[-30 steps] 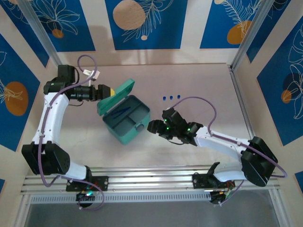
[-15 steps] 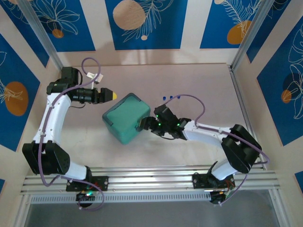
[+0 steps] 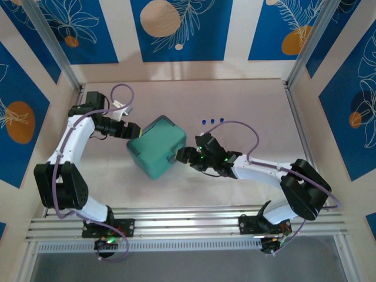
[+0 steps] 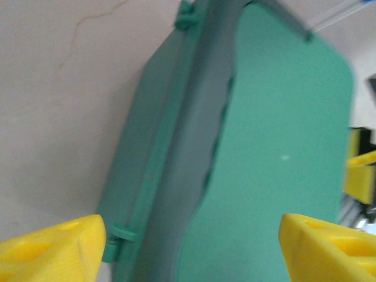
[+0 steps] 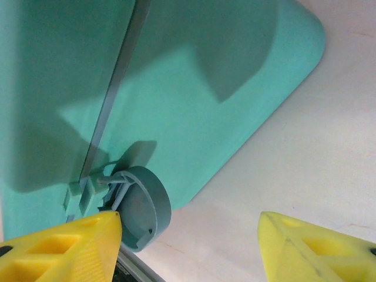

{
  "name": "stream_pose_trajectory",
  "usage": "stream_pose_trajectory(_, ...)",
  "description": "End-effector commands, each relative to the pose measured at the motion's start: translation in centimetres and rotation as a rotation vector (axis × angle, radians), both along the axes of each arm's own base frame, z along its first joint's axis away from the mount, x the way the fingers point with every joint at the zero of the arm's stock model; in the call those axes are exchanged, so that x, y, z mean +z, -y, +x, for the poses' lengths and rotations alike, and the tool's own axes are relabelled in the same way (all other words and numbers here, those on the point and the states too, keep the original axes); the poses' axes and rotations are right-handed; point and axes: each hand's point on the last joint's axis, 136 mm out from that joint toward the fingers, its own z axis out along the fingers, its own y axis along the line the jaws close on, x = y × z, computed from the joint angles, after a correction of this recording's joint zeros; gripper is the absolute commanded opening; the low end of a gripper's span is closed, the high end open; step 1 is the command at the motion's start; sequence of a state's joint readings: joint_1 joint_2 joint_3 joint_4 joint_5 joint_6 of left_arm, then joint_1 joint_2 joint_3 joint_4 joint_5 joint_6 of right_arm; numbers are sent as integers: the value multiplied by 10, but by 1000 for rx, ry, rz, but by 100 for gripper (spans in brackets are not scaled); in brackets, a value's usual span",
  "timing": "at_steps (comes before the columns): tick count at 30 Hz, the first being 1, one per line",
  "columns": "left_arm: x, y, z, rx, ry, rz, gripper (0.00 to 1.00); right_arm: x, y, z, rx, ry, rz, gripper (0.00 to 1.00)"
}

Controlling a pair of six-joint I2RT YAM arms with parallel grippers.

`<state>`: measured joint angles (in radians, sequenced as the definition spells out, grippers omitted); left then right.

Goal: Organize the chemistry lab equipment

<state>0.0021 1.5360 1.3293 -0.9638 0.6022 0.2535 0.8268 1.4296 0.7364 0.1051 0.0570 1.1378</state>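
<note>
- Where the left claw point(image 3: 134, 130) sits at the far-left edge of the case point(image 3: 157, 145), its yellow fingers point(image 4: 53, 247) stand well spread. One is on either side of the hinge side, and nothing is pinched between them. Whether a tip touches the plastic I cannot tell.
- The case lies mid-table between the two claws, lid down and set cornerwise to the table's near edge. Its hinge side faces the left arm and its latch side faces the right arm.
- The latch point(image 5: 138, 205), a grey rounded tab low on the near-right wall, lies just ahead of the right claw point(image 3: 181, 156). It is closer to the finger at the left of the wrist view than to the other. The right arm is the nearer one, so fastening the lid looks like its job: a short push forward and slightly toward that finger.
- The right claw is spread and holds nothing, its tips just beside the case wall.
- Three blue caps point(image 3: 212, 121) lie in a row beyond the right claw, apart from the case.
</note>
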Motion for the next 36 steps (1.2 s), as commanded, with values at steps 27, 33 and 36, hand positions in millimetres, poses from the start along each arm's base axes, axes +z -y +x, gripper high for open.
stream_pose_trajectory(27, -25, 32, -67, -256, -63, -111, 77, 11, -13, 70, -69, -87, 45, 63)
stream_pose_trajectory(33, -21, 37, -84, -303, -91, -134, 77, 14, -10, 66, -52, -101, 115, 63)
stream_pose_trajectory(36, -24, 32, -75, -273, -49, -85, 78, 11, -3, 60, -64, -112, 124, 63)
